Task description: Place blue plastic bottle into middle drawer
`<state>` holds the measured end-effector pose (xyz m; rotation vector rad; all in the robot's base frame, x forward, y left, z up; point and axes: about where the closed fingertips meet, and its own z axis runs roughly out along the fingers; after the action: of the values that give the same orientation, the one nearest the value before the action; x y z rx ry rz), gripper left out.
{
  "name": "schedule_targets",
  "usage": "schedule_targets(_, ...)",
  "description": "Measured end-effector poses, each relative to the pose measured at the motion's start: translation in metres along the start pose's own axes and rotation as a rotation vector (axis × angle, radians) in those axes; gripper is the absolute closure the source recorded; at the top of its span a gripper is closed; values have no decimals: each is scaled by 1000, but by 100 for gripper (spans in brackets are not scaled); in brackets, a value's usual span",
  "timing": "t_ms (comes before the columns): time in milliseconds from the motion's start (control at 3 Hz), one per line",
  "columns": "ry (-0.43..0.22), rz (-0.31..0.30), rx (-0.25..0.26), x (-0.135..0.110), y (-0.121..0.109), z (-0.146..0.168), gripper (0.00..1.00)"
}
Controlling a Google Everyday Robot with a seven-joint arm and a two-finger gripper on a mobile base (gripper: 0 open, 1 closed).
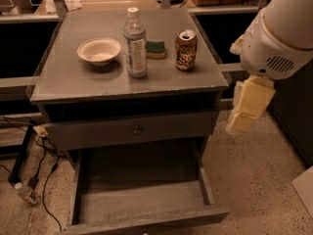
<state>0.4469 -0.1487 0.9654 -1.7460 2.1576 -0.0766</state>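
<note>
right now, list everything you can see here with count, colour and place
cabinet: 1, grey, centre
blue plastic bottle: 1, clear, white cap, upright on cabinet
bowl: 1, white, left of bottle
sponge: 1, green, behind bottle's right
soda can: 1, brown-gold, right of bottle
upper drawer: 1, grey, shut
middle drawer: 1, grey, pulled open, bare
small bottle: 1, clear, floor left
cables: several, dark, floor left
arm: 1, white, upper right
gripper: 1, pale yellow, right of cabinet, apart from bottle
</note>
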Motion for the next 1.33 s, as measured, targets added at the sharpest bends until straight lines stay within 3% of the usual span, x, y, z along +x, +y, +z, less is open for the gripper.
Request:
schedule_targets(333,-41,63,25,-13,-8,13,0)
schedule_targets(667,-99,136,45,-41,-33,35,0)
schedule_targets(1333,-186,174,41,-90,-71,58,0)
